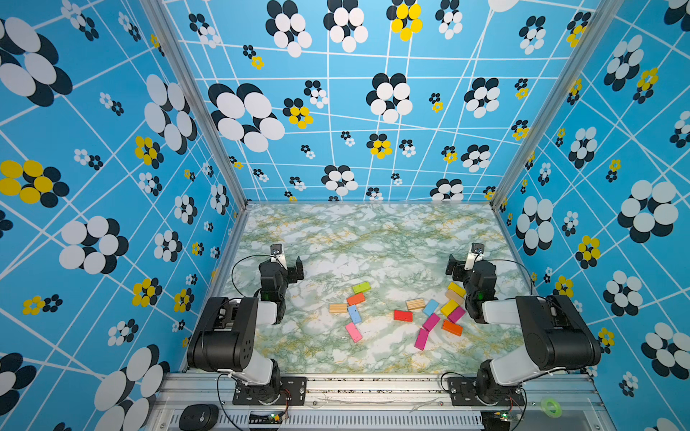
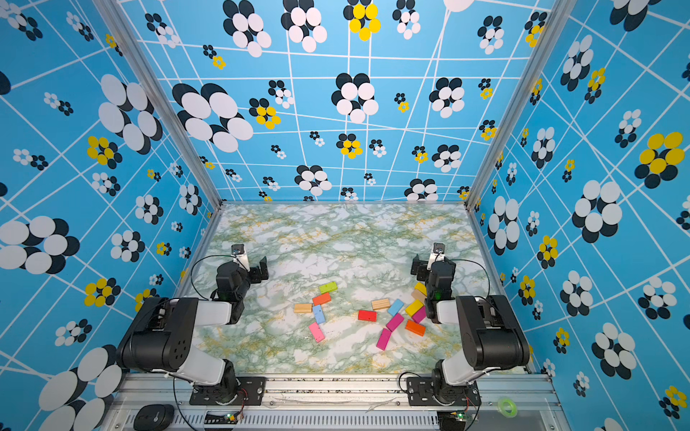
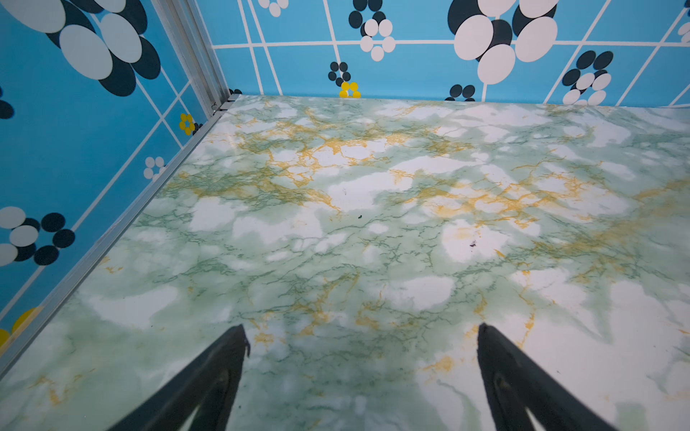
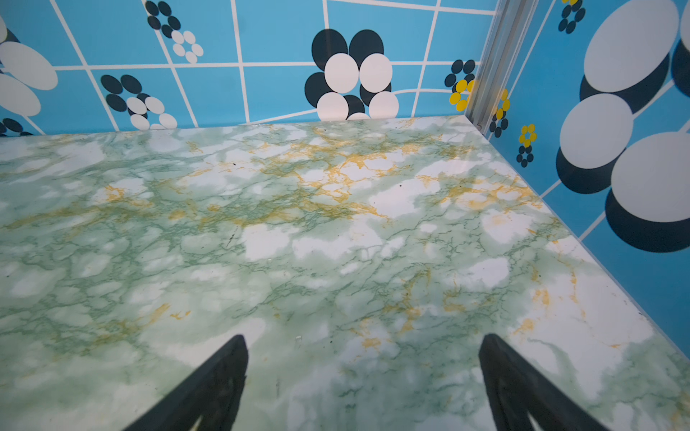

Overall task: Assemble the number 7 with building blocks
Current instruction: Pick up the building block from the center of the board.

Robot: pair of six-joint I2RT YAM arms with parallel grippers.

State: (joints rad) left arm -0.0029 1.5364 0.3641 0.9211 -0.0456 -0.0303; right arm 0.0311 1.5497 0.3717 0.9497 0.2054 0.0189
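Right arm [image 1: 481,298] partly hides nearby building blocks [image 1: 456,289].

**Fifteen building blocks [image 1: 354,314], eight kinds**

Counted in both top views:
- three magenta blocks [image 1: 431,322]
- three plain wood blocks [image 1: 415,304], one of them partly covered
- two yellow blocks [image 1: 448,308]
- two orange blocks [image 1: 452,328]
- two light blue blocks [image 1: 430,307]
- one green block [image 1: 361,287]
- one red block [image 1: 403,315]
- one pink block [image 1: 353,332]
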